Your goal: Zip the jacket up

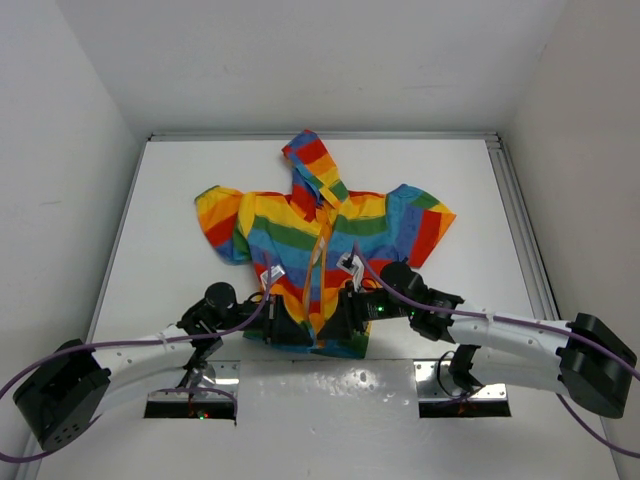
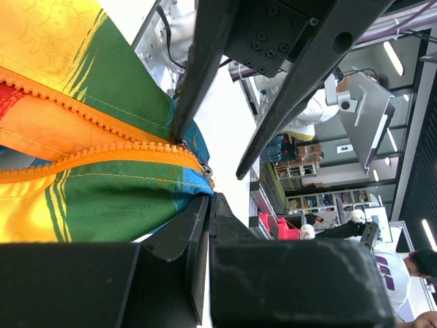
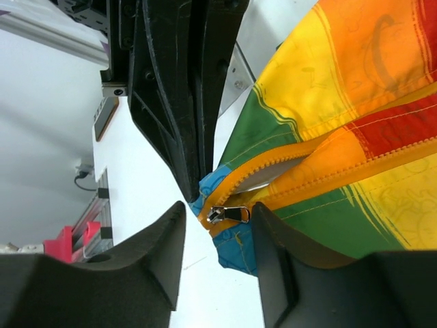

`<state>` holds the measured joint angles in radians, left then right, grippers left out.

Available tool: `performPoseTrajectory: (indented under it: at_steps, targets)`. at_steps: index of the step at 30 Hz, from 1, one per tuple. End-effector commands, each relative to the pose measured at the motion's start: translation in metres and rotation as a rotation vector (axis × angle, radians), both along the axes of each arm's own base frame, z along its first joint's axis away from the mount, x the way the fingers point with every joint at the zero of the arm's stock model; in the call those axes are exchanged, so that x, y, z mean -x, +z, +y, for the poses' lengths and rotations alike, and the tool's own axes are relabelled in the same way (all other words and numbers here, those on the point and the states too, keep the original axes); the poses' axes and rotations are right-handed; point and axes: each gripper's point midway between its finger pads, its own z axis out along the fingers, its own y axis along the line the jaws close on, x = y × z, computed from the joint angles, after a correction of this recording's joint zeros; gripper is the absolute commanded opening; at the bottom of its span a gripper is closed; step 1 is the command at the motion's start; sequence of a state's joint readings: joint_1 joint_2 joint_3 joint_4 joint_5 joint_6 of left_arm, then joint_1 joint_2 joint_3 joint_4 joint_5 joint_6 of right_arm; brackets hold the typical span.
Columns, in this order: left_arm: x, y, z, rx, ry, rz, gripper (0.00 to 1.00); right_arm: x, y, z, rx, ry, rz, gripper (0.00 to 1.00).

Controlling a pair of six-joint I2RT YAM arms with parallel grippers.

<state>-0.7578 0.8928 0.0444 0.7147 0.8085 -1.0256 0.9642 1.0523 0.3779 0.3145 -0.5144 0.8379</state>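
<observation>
The rainbow-striped jacket (image 1: 290, 235) lies flat on the white table (image 1: 180, 190), hood at the far end, its orange zipper (image 1: 318, 262) open down the front. My left gripper (image 1: 283, 325) is shut on the jacket's bottom hem left of the zipper; in the left wrist view its jaws (image 2: 210, 199) are pressed together at the blue hem corner (image 2: 194, 184). My right gripper (image 1: 338, 318) is open at the hem. In the right wrist view its fingers (image 3: 217, 208) straddle the silver zipper slider (image 3: 229, 214) at the bottom of the orange teeth, without pinching it.
White walls enclose the table on three sides. An aluminium rail (image 1: 515, 220) runs along the right edge. Metal mounting plates (image 1: 190, 400) (image 1: 460, 395) sit at the near edge by the arm bases. Purple cables loop along both arms.
</observation>
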Motion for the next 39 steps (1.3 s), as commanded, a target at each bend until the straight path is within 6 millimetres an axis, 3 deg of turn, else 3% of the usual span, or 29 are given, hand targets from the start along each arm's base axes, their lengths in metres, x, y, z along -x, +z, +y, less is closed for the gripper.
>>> performPoseTrajectory:
  at_steps: [1, 19, 31, 34, 39]
  targets:
    - [0.0193, -0.0313, 0.0144, -0.034, -0.027, 0.025, 0.00, 0.0017, 0.0165, 0.0050, -0.060, 0.035, -0.031, 0.42]
    - [0.0199, -0.0320, 0.0147, -0.036, -0.029, 0.027, 0.00, 0.0027, 0.0240, 0.0029, -0.080, 0.031, -0.049, 0.33]
    - [0.0197, -0.0320, 0.0146, -0.036, -0.027, 0.029, 0.00, 0.0006, 0.0173, 0.0040, -0.066, 0.020, -0.037, 0.29]
    - [0.0194, -0.0315, 0.0144, -0.035, -0.027, 0.027, 0.00, -0.0009, 0.0189, 0.0063, -0.068, 0.020, -0.036, 0.22]
    - [0.0189, -0.0310, 0.0141, -0.035, -0.026, 0.026, 0.00, -0.0016, 0.0180, 0.0087, -0.059, 0.024, -0.035, 0.22]
